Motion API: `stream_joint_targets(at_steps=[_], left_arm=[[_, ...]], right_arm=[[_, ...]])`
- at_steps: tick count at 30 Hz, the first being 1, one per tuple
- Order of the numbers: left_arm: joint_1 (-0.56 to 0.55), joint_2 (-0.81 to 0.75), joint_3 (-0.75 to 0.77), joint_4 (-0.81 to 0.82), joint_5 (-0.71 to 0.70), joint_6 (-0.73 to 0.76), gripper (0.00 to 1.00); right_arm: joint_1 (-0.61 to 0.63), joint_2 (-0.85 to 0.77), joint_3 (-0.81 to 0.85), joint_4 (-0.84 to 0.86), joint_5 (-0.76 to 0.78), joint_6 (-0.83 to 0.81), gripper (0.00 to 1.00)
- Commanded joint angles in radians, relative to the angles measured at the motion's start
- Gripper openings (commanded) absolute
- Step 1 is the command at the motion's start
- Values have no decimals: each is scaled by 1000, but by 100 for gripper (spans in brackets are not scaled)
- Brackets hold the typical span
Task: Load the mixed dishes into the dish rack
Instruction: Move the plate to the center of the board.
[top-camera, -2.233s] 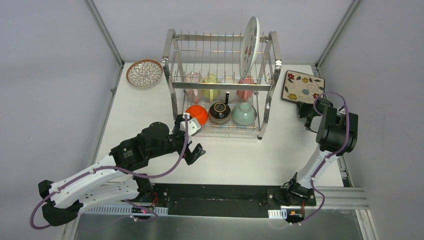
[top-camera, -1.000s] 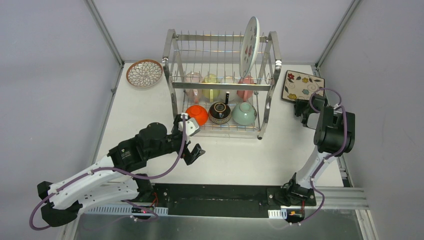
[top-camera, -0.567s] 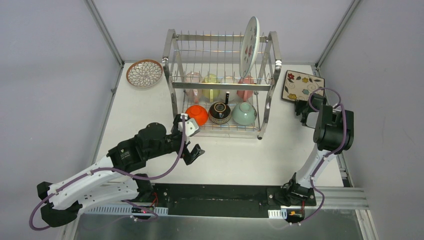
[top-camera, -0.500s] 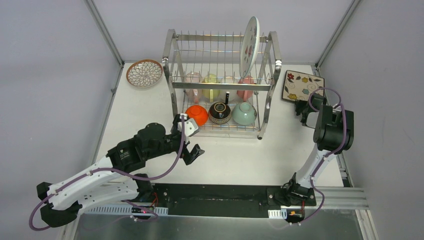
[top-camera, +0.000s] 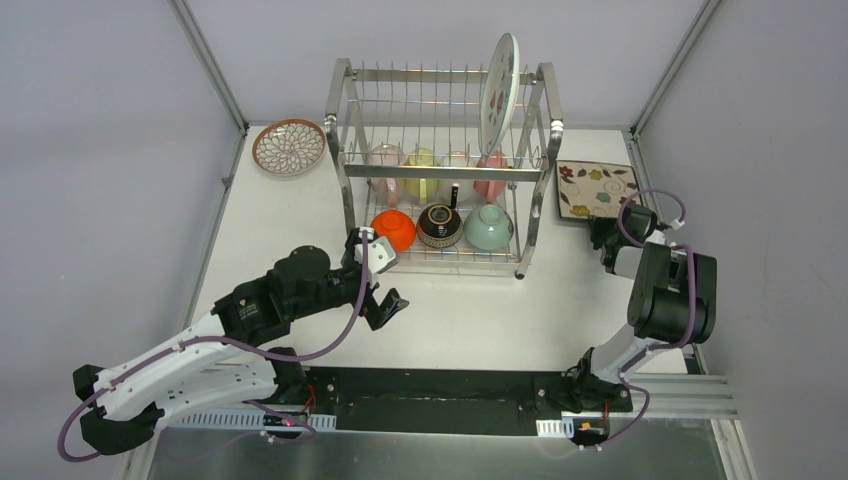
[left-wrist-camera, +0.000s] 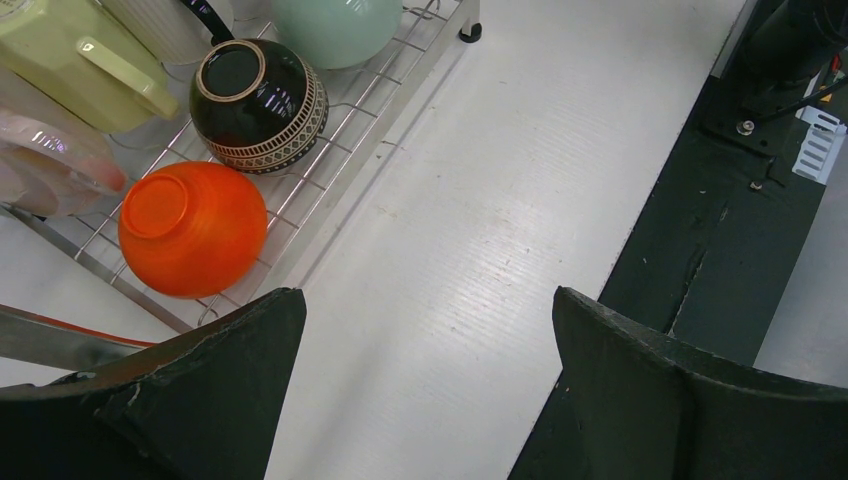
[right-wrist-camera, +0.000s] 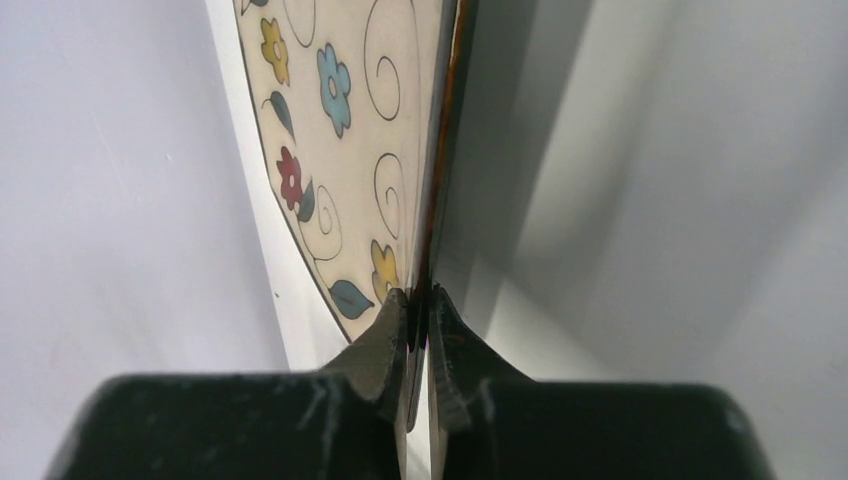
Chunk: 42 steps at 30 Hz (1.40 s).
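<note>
Our right claw (right-wrist-camera: 420, 305) was pinched tight on the edge of the square flower plate (top-camera: 595, 190), just right of the dish rack (top-camera: 440, 172). Our left claw (top-camera: 386, 280) gaped wide, empty. Next, we thought, the plate needed standing in a top slot.

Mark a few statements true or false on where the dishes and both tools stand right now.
1. The right tool is shut on the edge of the square floral plate. True.
2. The left tool holds the orange bowl. False: it is open and empty, and the bowl sits on the lower tier of the dish rack.
3. The white strawberry plate stands on edge in the rack's upper level. True.
4. The petal-pattern plate is in the rack. False: it lies on the table, left of the rack.
</note>
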<state>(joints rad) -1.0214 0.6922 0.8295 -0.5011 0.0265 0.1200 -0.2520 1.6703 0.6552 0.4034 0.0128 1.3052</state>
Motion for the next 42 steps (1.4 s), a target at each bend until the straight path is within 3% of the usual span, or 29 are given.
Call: stream_joint_targets(at_steps=[1, 7, 16, 26, 42], left_arm=[[-4, -3, 20, 11, 1, 6, 99], [-3, -9, 18, 12, 5, 2, 99], [-4, -11, 19, 10, 14, -7, 99], [-3, -15, 19, 10, 16, -10, 99], [-4, -8, 19, 10, 15, -7, 99]], right_arm=[[4, -129, -44, -62, -4, -137, 0], [-17, -282, -158, -112, -37, -234, 1], [-57, -307, -274, -89, -77, -209, 9], [-85, -259, -350, 55, -90, -151, 32], [-85, -90, -365, 263, -105, -59, 33]])
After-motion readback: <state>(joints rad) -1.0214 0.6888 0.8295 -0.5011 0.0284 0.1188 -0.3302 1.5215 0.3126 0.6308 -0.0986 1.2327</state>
